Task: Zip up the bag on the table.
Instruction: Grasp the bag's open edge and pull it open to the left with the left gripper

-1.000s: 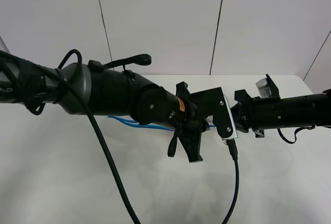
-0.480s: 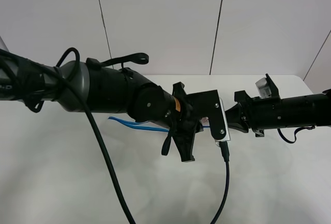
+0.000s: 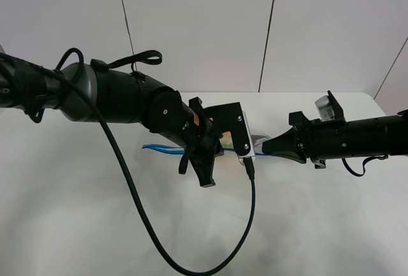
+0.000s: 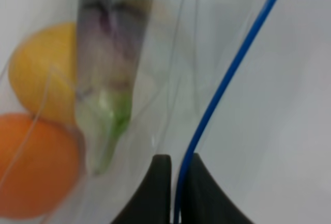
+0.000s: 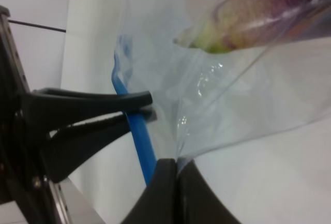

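Note:
The clear bag [image 4: 170, 53] lies on the white table [image 3: 89, 225], mostly hidden under my left arm in the high view. Through it I see an orange [image 4: 31, 172], a yellow pear [image 4: 36, 74] and a purple eggplant [image 4: 111, 32]. My left gripper [image 3: 195, 164] is shut on the blue zip strip [image 4: 232, 69], which runs between its fingertips [image 4: 155, 193]. My right gripper [image 3: 259, 150] is shut on the bag's edge beside the strip's end [image 5: 138, 141], fingertips [image 5: 164, 193] pinching the plastic. The left gripper [image 5: 147, 105] also shows in the right wrist view, clamped on the strip.
A black cable [image 3: 248, 225] hangs from the left wrist camera and loops over the table in front. A stretch of blue strip [image 3: 159, 148] trails left of the left gripper. A white panelled wall [image 3: 204, 27] stands behind the table.
My left gripper has slid leftward along the blue zip strip, away from the right gripper. The right arm has held still; its pointed tip now shows.

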Tool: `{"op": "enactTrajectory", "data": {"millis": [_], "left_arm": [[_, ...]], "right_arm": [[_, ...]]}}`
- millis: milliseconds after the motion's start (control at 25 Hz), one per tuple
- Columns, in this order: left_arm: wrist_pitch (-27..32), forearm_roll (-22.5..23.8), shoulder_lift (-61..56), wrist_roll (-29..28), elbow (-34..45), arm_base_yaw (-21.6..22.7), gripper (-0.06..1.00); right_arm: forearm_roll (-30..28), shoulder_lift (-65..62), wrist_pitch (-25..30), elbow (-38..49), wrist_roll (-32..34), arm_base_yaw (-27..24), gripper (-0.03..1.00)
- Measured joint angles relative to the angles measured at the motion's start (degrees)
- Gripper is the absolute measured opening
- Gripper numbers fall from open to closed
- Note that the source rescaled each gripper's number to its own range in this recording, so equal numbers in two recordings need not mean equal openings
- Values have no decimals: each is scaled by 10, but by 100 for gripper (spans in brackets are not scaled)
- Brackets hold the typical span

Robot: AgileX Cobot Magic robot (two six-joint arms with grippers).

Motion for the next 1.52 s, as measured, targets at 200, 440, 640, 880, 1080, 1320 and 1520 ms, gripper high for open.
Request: {"op": "enactTrajectory", "data": {"millis": [200,440,640,880,1080,1320,1520], "left_arm": [[4,20,0,0,0,4,0],[16,41,0,0,0,18,0],[19,45,0,0,0,44,0],[31,45,0,0,0,76,0],[35,44,0,0,0,104,0],[42,55,0,0,0,121,0],[43,87,0,-3,0,122,0]], "right_arm": [[-1,0,-1,0,-1,0,0],[-1,0,-2,0,-3,0,0],[-1,0,-3,0,-7,0,0],[2,0,-3,0,-9,0,0],[2,0,-3,-1,-9,0,0],[2,0,-3,-1,-11,0,0],[1,0,-3,-1,-13,0,0]]}}
